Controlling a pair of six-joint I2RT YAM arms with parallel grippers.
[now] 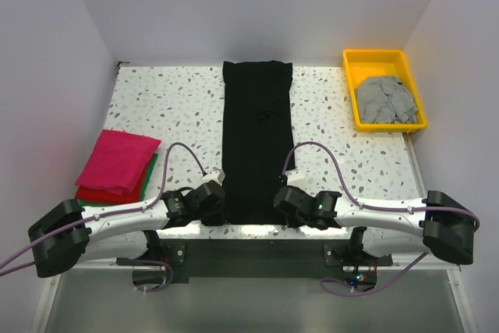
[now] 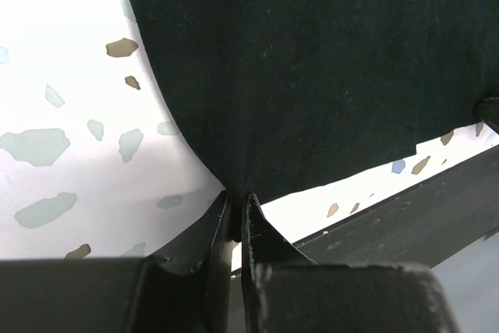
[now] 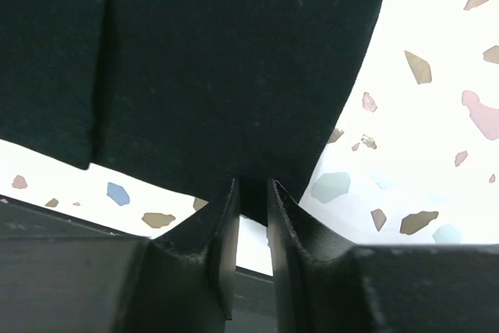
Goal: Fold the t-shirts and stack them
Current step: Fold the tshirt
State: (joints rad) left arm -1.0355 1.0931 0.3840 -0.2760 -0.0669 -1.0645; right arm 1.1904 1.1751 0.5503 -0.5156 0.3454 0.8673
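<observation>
The black t-shirt (image 1: 256,138) lies as a long narrow strip down the middle of the table. My left gripper (image 1: 217,199) is shut on its near left corner (image 2: 234,177). My right gripper (image 1: 285,199) is part open at its near right corner (image 3: 253,185). A folded magenta t-shirt (image 1: 118,160) lies at the left on top of a red one (image 1: 97,195) and a green one (image 1: 148,177). The grey t-shirt (image 1: 383,100) is crumpled in the yellow tray (image 1: 376,57) at the far right.
The speckled table (image 1: 179,107) has walls on three sides. The near table edge and a black bar (image 2: 421,208) run just under both grippers.
</observation>
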